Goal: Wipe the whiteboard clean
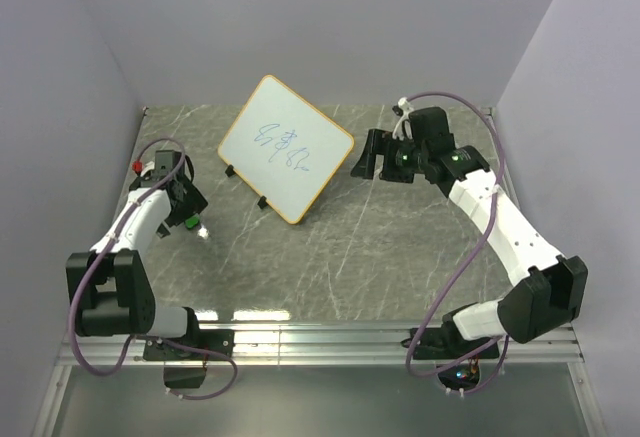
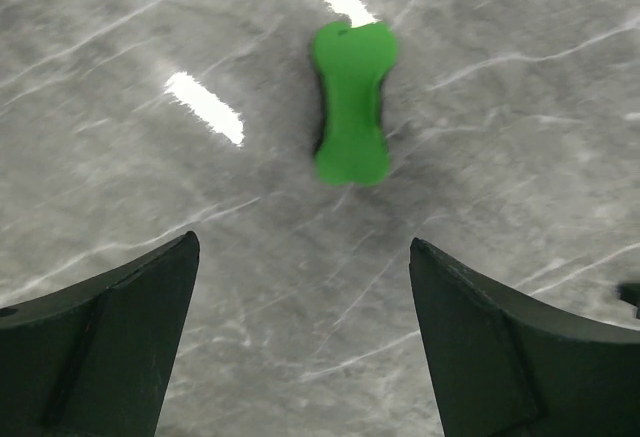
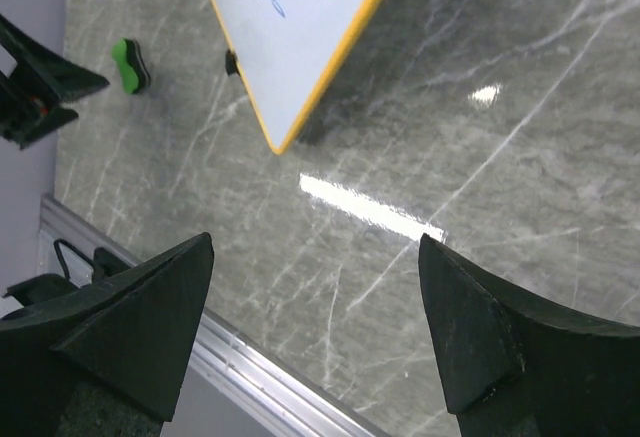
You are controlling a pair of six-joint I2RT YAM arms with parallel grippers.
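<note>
Step in hand, as we judge it: fetching the green eraser [image 2: 352, 102], lying on the counter [image 1: 400, 257] just ahead of the left end effector [image 2: 302, 247], whose jaws are apart and empty; the right end effector [image 3: 315, 247] is likewise apart, holding nothing. The whiteboard [image 1: 286, 149] sits mid-counter between the arms, its blue scribble unerased; next we need the left jaws lowered astride the eraser's narrow waist, then closed.

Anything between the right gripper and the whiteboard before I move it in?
Nothing visible. The right gripper, open, sits just off the whiteboard's right corner, with only bare table between them. The green eraser lies on the board's other side, by the open left gripper.
</note>
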